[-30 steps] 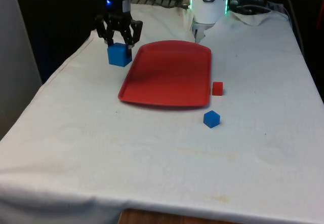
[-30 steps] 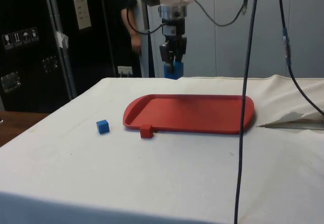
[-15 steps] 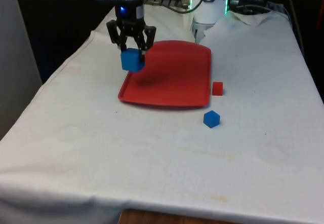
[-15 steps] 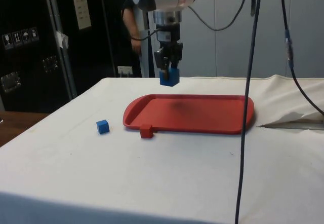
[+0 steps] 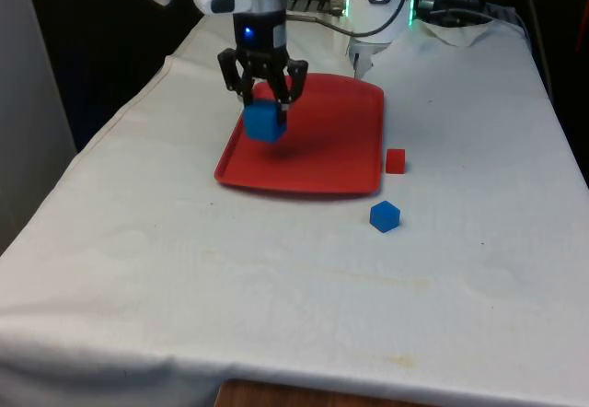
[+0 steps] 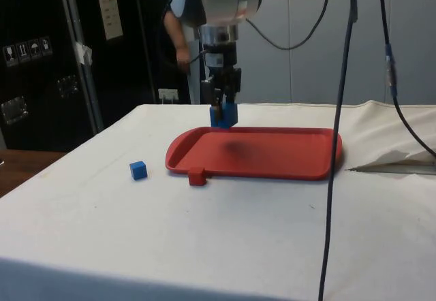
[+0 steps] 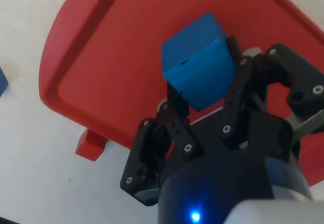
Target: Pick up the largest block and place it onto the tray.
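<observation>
Front view, item by item. My gripper (image 5: 264,103): jaws clamped on the big blue block (image 5: 264,120), held in the air above the red tray (image 5: 331,158), over the tray's part toward the front view's left, a shadow on the tray beneath it. Small red block (image 5: 395,160): on the cloth, just beside the tray's edge on the front view's right. Small blue block (image 5: 385,215): on the cloth, nearer the camera than the red one, apart from the tray. Table (image 5: 276,278): white cloth, creased, a few faint stains toward the near edge. Side view: dark cabinets (image 6: 41,49) behind, a person (image 6: 178,35) standing past the table's far side, black cables (image 6: 337,124) hanging in front.
</observation>
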You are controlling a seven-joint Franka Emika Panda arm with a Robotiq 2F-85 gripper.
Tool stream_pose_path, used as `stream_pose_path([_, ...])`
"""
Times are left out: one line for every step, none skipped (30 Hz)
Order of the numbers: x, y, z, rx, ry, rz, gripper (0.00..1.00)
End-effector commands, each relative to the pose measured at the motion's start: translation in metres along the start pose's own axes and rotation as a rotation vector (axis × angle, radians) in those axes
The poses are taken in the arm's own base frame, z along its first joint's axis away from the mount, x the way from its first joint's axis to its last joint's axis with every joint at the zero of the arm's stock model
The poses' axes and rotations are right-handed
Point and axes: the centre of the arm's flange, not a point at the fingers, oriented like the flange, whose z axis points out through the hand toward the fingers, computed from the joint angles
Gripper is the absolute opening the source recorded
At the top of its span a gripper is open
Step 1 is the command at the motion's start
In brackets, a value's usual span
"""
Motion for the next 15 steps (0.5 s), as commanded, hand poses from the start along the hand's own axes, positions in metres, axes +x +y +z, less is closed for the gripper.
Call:
stream_pose_path([-0.005, -0.004, 0.001, -0.011, 0.004, 0.001, 0.01])
stream_pose_path([-0.006, -0.006, 0.002, -0.011, 0.004, 0.001, 0.01])
stream_pose_path([-0.004, -0.006, 0.006, -0.005, -0.002, -0.003, 0.01])
stream_pose_path([-0.010, -0.010, 0.006, -0.014, 0.003, 0.000, 0.01])
stream_pose_path([-0.012, -0.012, 0.008, -0.014, 0.002, -0.002, 0.01])
stream_pose_path([-0.014, -0.012, 0.009, -0.015, 0.003, -0.002, 0.01])
stream_pose_path([-0.016, -0.015, 0.011, -0.014, 0.002, -0.003, 0.01])
stream_pose_path([-0.018, -0.016, 0.013, -0.015, 0.001, -0.003, 0.01])
stream_pose_path([-0.021, -0.018, 0.015, -0.014, 0.001, -0.003, 0.01])
stream_pose_path([-0.022, -0.020, 0.017, -0.014, 0.001, -0.004, 0.01])
stream_pose_path([-0.015, -0.018, 0.017, -0.005, -0.003, -0.007, 0.01])
stream_pose_path([-0.027, -0.023, 0.020, -0.014, 0.001, -0.005, 0.01])
stream_pose_path([-0.029, -0.025, 0.022, -0.015, 0.000, -0.007, 0.01])
stream_pose_path([-0.031, -0.026, 0.023, -0.014, 0.002, -0.006, 0.01])
stream_pose_path([-0.033, -0.027, 0.025, -0.015, 0.001, -0.008, 0.01])
